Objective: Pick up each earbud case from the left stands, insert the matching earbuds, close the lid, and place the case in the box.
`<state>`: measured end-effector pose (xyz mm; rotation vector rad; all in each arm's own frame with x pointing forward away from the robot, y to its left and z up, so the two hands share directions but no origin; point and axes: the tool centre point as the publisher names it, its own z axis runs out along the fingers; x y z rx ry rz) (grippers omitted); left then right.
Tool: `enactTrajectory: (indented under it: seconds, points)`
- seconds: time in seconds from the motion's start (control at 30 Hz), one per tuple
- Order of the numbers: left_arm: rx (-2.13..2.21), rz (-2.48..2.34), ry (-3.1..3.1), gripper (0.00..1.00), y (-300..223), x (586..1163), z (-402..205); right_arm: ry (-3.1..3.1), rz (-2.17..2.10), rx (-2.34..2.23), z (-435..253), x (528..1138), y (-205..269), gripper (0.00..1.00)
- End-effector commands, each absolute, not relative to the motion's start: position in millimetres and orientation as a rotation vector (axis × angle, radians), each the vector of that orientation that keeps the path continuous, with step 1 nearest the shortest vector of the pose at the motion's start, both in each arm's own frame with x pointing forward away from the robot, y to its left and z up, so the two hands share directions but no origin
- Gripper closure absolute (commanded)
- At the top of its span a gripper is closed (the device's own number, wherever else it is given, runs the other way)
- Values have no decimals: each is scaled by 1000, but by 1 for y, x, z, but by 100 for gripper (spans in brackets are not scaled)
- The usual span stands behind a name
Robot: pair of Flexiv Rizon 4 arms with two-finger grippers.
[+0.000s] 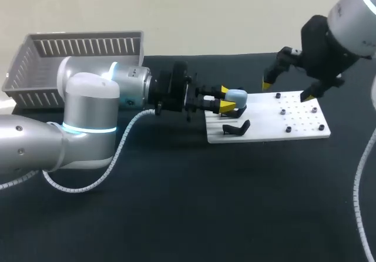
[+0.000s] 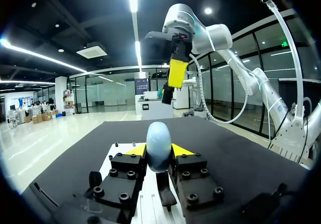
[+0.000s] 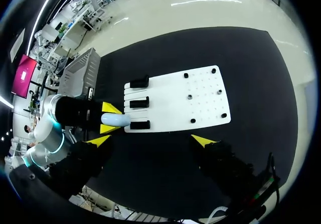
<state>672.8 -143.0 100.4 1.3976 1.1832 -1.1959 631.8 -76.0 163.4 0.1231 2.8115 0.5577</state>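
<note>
Yellow-tipped left gripper: comes in level from 9 o'clock, fingers pinching the case from two sides.
Case: pale blue and rounded, held upright at the 9 o'clock end of the board, over the row of stands; I cannot tell whether it touches one.
Raised right gripper: enters from 2 o'clock and hangs above the board's 12 o'clock edge, pointing down, fingers spread wide.
White board: lies flat at the table's 2 o'clock, with black stands at its 9 o'clock end and small black pegs toward 3 o'clock.
Grey basket: has ribbed walls, sits at the table's 10 o'clock corner behind the left arm's elbow, well apart from the board.
Black table: its far edge passes near the board at 12 o'clock; dark cloth runs broad from the board's near edge toward 6 o'clock.
</note>
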Motion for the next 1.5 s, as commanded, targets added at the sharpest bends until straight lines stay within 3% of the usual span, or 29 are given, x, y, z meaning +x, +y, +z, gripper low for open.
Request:
enactTrajectory:
  seconds: [0.03, 0.47, 0.77, 1.5]
  points:
    - [1376, -1155, 1213, 100, -138, 665, 104, 2735, 604, 133, 171, 618, -86, 0]
    - [1354, -870, 1290, 100, -98, 644, 166, 2721, 628, 123, 173, 617, -85, 0]
    - [1048, -688, 1520, 100, -27, 652, 168, 2721, 628, 123, 173, 617, -85, 0]
    - [765, -142, 1823, 100, 130, 731, 169, 2721, 628, 123, 173, 617, -85, 0]
